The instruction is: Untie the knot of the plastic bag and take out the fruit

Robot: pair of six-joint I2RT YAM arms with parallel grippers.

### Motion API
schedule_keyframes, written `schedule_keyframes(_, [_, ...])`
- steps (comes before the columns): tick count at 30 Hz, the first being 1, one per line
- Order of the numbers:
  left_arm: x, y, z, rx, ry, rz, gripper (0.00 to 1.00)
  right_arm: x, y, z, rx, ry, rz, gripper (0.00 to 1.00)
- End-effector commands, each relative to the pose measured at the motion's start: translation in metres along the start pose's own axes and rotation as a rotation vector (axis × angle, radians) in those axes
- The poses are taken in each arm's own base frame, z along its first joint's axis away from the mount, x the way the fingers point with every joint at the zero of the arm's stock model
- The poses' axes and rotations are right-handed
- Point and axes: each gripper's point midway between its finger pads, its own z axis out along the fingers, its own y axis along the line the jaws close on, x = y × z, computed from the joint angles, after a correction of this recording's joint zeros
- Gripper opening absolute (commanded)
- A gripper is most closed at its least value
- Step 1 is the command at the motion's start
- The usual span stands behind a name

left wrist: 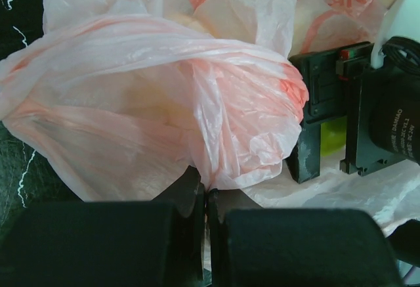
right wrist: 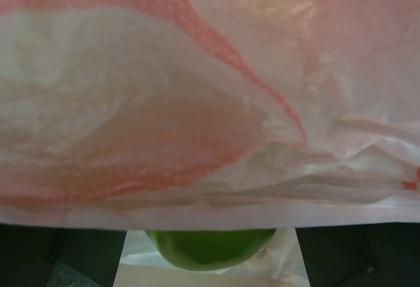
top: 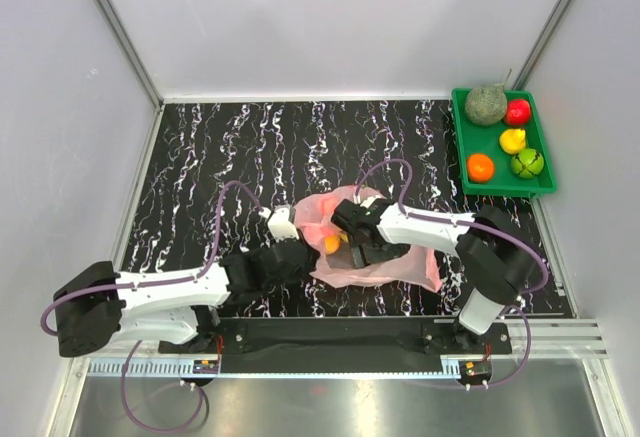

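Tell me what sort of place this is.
Probably a robot lab test cell: plain white panels on metal framing enclose a black marbled table, the left arm and right arm are bolted to its near edge, with a green tray at one corner.

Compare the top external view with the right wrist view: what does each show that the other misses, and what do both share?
Only the top external view: the green tray at the back right, holding a netted melon, a red fruit and three small round fruits; also an orange fruit inside the bag. Only the right wrist view: a green fruit between the fingers of the open right claw, under a fold of plastic. Both: the pink plastic bag and the right claw reaching into it.
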Motion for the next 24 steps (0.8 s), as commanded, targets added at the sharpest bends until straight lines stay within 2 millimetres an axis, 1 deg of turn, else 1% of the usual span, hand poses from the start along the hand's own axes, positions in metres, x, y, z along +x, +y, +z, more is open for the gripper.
schedule_keyframes(1, [-0.027, -0.022, -0.003, 0.045, -0.089, -0.033, 0.00, 0.020, 0.013, 0.008, -0.043, 0.055, 0.051, 0.97])
schedule_keyframes(2, [-0.027, -0.021, -0.005, 0.045, -0.090, -0.031, 0.00, 0.018, 0.015, 0.008, -0.056, 0.046, 0.063, 0.87])
schedule_keyframes(4, [-0.028, -0.019, -0.005, 0.040, -0.097, -0.030, 0.00, 0.013, 0.014, 0.001, -0.073, 0.015, 0.076, 0.67])
schedule_keyframes(5, [-0.031, -0.020, -0.007, 0.045, -0.105, -0.035, 0.00, 0.009, 0.013, -0.003, -0.079, -0.001, 0.076, 0.37])
schedule_keyframes(6, [-0.032, -0.021, -0.007, 0.044, -0.109, -0.037, 0.00, -0.002, 0.014, -0.014, -0.101, -0.042, 0.090, 0.21])
schedule_keyframes(7, [-0.029, -0.015, -0.007, 0.027, -0.102, -0.027, 0.00, -0.010, 0.011, -0.019, -0.091, -0.076, 0.093, 0.10])
schedule_keyframes(8, [-0.031, -0.016, -0.009, 0.030, -0.107, -0.030, 0.00, -0.019, 0.008, -0.029, -0.100, -0.111, 0.093, 0.01])
schedule_keyframes(10, [-0.032, -0.015, -0.010, 0.027, -0.111, -0.031, 0.00, -0.041, 0.009, -0.048, -0.135, -0.193, 0.093, 0.00])
schedule_keyframes(11, [-0.033, -0.015, -0.010, 0.028, -0.113, -0.032, 0.00, -0.050, 0.008, -0.061, -0.161, -0.237, 0.107, 0.00])
schedule_keyframes(12, [-0.034, -0.015, -0.011, 0.028, -0.115, -0.033, 0.00, -0.061, 0.011, -0.072, -0.191, -0.273, 0.118, 0.00])
schedule_keyframes(13, [-0.034, -0.015, -0.011, 0.030, -0.114, -0.035, 0.00, -0.075, 0.019, -0.083, -0.247, -0.331, 0.122, 0.00])
schedule_keyframes(14, [-0.034, -0.016, -0.011, 0.030, -0.116, -0.036, 0.00, -0.082, 0.021, -0.091, -0.282, -0.370, 0.128, 0.00])
schedule_keyframes(15, [-0.035, -0.016, -0.011, 0.032, -0.117, -0.037, 0.00, -0.089, 0.020, -0.104, -0.320, -0.418, 0.151, 0.00])
schedule_keyframes(16, [-0.035, -0.016, -0.011, 0.031, -0.118, -0.036, 0.00, -0.100, 0.025, -0.114, -0.365, -0.473, 0.167, 0.00])
schedule_keyframes(17, [-0.036, -0.017, -0.012, 0.033, -0.119, -0.039, 0.00, -0.107, 0.022, -0.126, -0.393, -0.519, 0.189, 0.00])
schedule_keyframes(18, [-0.036, -0.017, -0.012, 0.031, -0.120, -0.038, 0.00, -0.109, 0.021, -0.129, -0.403, -0.541, 0.203, 0.00])
schedule_keyframes(19, [-0.036, -0.017, -0.012, 0.031, -0.118, -0.037, 0.00, -0.118, 0.022, -0.136, -0.423, -0.592, 0.212, 0.00])
schedule_keyframes(20, [-0.036, -0.017, -0.012, 0.029, -0.121, -0.039, 0.00, -0.121, 0.020, -0.142, -0.439, -0.623, 0.224, 0.00])
schedule_keyframes(21, [-0.036, -0.016, -0.012, 0.026, -0.121, -0.040, 0.00, -0.121, 0.020, -0.142, -0.448, -0.634, 0.228, 0.00])
schedule_keyframes(22, [-0.037, -0.016, -0.012, 0.028, -0.123, -0.042, 0.00, -0.125, 0.022, -0.147, -0.469, -0.658, 0.225, 0.00])
schedule_keyframes(24, [-0.043, -0.017, -0.014, 0.021, -0.146, -0.048, 0.00, -0.124, 0.026, -0.151, -0.504, -0.666, 0.193, 0.00])
